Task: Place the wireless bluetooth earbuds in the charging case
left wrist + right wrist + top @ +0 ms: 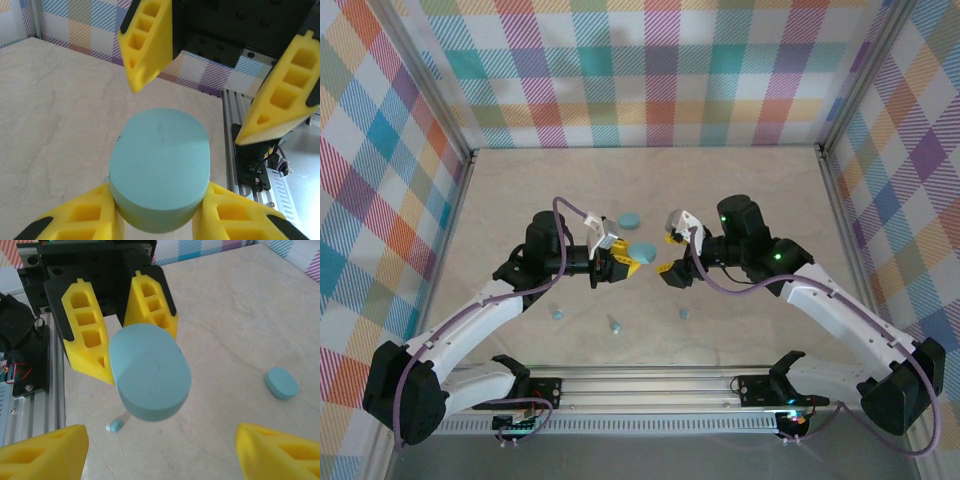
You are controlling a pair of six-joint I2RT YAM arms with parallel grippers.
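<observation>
A light-blue oval charging case (642,249) hangs above the table, and my left gripper (626,257) is shut on its near end. In the left wrist view the case (159,167) sits between my yellow fingers (95,215). My right gripper (670,247) faces it from the right, open, with one finger on each side of the case's far end and not touching it. The right wrist view has the case (149,371) beyond my open right gripper (160,455). Three tiny blue earbuds lie on the table: one (558,312), another (615,324), a third (685,314).
A second light-blue oval case (629,219) lies flat on the table behind the grippers, and shows as the oval case (281,383) in the right wrist view. One earbud (115,426) lies below the held case. The metal rail (650,385) runs along the near edge.
</observation>
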